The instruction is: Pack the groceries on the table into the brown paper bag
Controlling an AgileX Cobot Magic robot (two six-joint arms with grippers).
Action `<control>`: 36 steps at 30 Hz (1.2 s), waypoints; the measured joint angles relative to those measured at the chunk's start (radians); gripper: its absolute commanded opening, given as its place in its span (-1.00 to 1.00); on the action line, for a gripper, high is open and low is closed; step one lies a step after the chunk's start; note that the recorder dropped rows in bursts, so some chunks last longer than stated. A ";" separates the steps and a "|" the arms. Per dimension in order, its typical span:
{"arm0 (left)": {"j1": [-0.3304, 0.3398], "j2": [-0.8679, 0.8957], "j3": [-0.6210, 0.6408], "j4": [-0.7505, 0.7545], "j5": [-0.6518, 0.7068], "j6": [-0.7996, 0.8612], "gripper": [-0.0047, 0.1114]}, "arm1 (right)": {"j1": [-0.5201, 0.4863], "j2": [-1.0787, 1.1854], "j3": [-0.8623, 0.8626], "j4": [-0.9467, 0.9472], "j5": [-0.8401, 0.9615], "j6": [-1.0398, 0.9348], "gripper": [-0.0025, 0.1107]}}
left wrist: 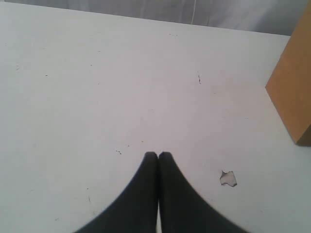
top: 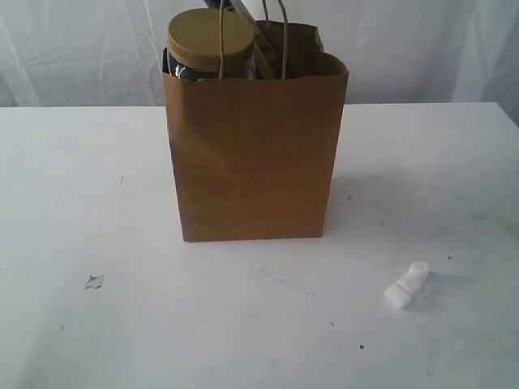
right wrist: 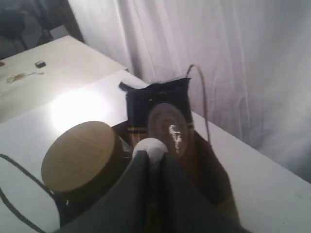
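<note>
1. My right gripper (right wrist: 151, 155) is pinched shut on a small round white marshmallow piece (right wrist: 150, 145), or what looks like one. It sits at my fingertips directly above the open mouth of the tall kraft-brown paper bag (top: 255, 162), which I judge is the spot to drop it in.
2. The bag stands upright on the large flat white tabletop (top: 81, 203). A tan-lidded clear nut jar (top: 211, 39) pokes out of the bag's top left, probably too tall to sit lower. A dark packet with a copper-brown oval label (right wrist: 163, 116) stands beside it inside the bag.
3. My left gripper (left wrist: 158, 155) has its fingers pressed together with nothing between them. It is low over the table, left of the bag and clear of the drop.
4. More white marshmallows (top: 405, 285) lie front-right of the bag, well apart from it, not yet packed.
5. A small torn scrap (top: 94, 281) lies front-left of the bag. It looks like litter, not a grocery.
</note>
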 measured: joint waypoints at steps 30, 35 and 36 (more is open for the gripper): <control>0.000 0.000 0.000 0.000 0.000 0.000 -0.92 | 0.061 0.112 -0.020 -0.307 -0.003 -0.051 -0.02; 0.000 0.000 0.000 0.000 0.000 0.000 -0.92 | -0.058 0.041 -0.031 -0.866 -0.050 0.443 -0.21; 0.000 0.000 0.000 0.000 0.000 0.000 -0.92 | -0.072 0.041 -0.031 -0.942 -0.025 0.505 -0.21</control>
